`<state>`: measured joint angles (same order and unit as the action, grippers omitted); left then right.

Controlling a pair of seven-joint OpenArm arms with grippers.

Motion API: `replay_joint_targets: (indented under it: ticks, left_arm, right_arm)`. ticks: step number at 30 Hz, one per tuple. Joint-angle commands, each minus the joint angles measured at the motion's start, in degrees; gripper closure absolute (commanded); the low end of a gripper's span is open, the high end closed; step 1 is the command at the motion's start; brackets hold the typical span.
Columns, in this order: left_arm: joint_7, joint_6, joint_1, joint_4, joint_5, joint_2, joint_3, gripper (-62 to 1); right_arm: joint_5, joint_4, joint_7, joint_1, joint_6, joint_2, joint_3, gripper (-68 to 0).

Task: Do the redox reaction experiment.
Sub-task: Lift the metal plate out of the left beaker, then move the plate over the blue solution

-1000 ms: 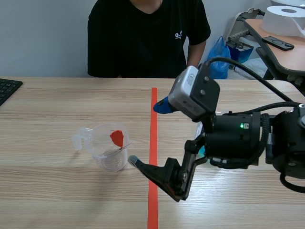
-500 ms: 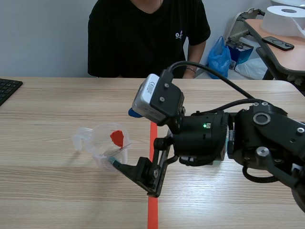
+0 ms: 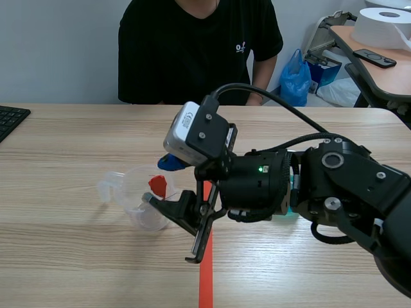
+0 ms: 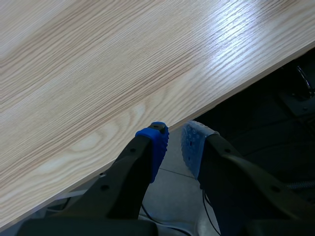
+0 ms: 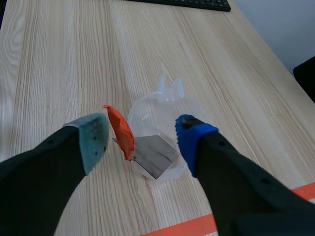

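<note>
Right gripper (image 3: 158,181) open around the metal sheet in the clear plastic measuring cup (image 3: 128,187), left of the table's middle.

The experiment looks barely begun. The cup stands ungripped on the pale wooden table (image 3: 77,256), a finger on either side of the metal sheet in it. Only the right wrist view plainly shows the grey metal sheet (image 5: 153,155) beside the orange-red scrap (image 5: 122,130) inside. Only the left wrist view shows the left gripper (image 4: 174,142), its fingers nearly together on nothing, at the table's edge.
</note>
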<state>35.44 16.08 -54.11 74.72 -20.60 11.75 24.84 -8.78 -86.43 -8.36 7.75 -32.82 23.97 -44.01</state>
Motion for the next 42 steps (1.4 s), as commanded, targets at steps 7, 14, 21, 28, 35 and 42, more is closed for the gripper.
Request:
replay_joint_targets:
  ticks: [7,14,21,28,35,42]
  left_arm:
    - [0.7,-0.3,-0.5,0.7,0.6,0.5,0.3,-11.5]
    - [0.7,-0.3,-0.5,0.7,0.6,0.7,0.3,-11.5]
    - [0.7,-0.3,-0.5,0.7,0.6,0.7,0.3,-11.5]
    - [0.8,-0.3,-0.4,0.7,0.6,0.8,0.3,-11.5]
    - [0.7,-0.3,-0.3,0.7,0.6,0.9,0.3,-11.5]
    - [0.8,-0.3,-0.3,0.7,0.6,1.2,0.3,-11.5]
  right_arm:
    - [-0.6,-0.8,-1.6,1.0,0.2,0.2,0.0,-10.9]
    - [-0.6,-0.8,-3.8,1.0,0.2,0.2,0.0,-1.5]
    - [-0.7,-2.9,-3.0,1.0,0.2,0.3,1.2,-1.5]
    - [-3.6,-8.9,3.0,1.4,0.1,0.3,3.8,-1.5]
    - [-13.1,-15.7,14.3,3.7,-0.3,0.3,6.5,-1.5]
    - [-23.3,-23.4,26.9,4.2,-0.3,0.4,12.3,-1.5]
